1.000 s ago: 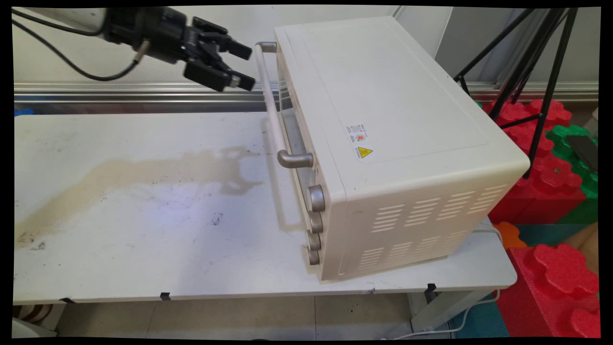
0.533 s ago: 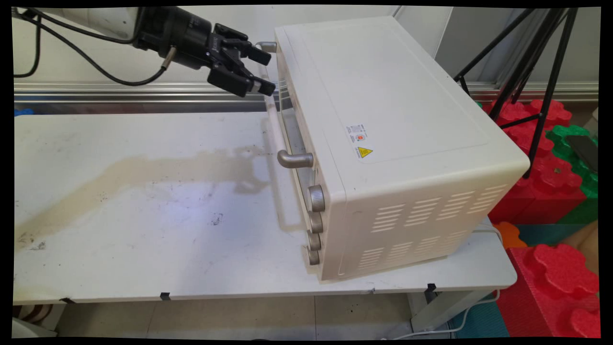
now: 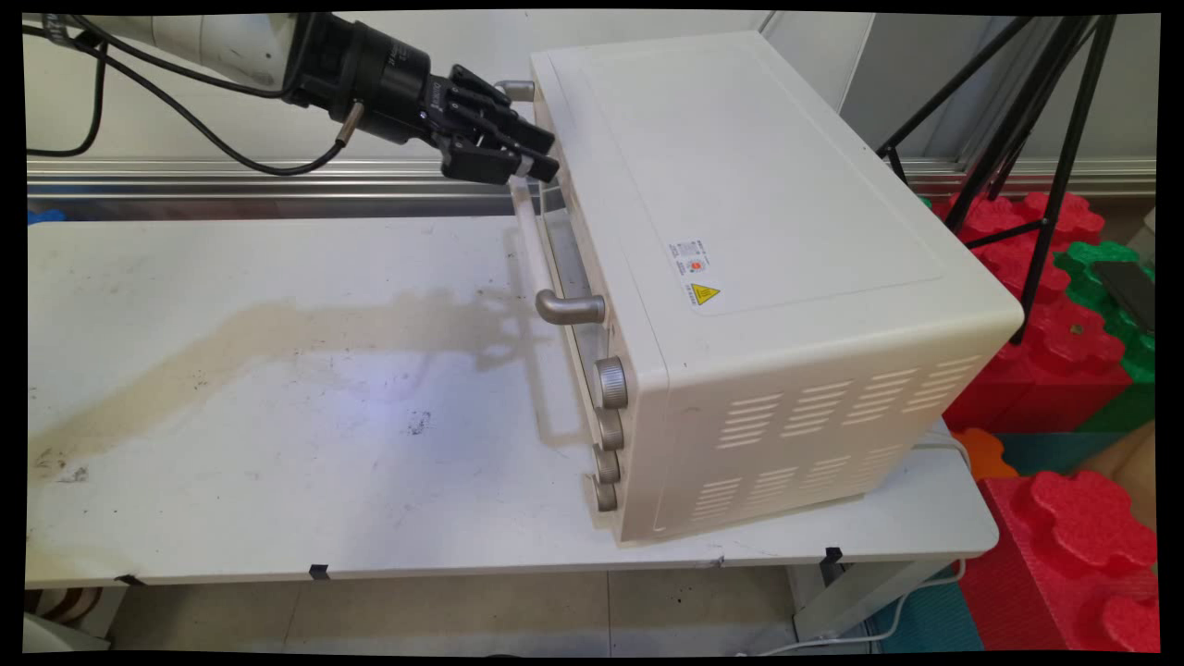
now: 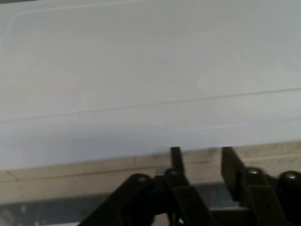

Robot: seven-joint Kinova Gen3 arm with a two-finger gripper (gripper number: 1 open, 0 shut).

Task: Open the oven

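Since a second ago the fingers (image 3: 539,157) have travelled toward 3 o'clock and closed round the far end of the oven's handle (image 3: 529,227), clamped on it. From the hand camera the fingers (image 4: 176,157) stand close against the oven (image 4: 141,70) top edge. At 3 o'clock on the table (image 3: 277,444) sits the cream oven (image 3: 740,231), four knobs (image 3: 610,381) facing 9 o'clock.
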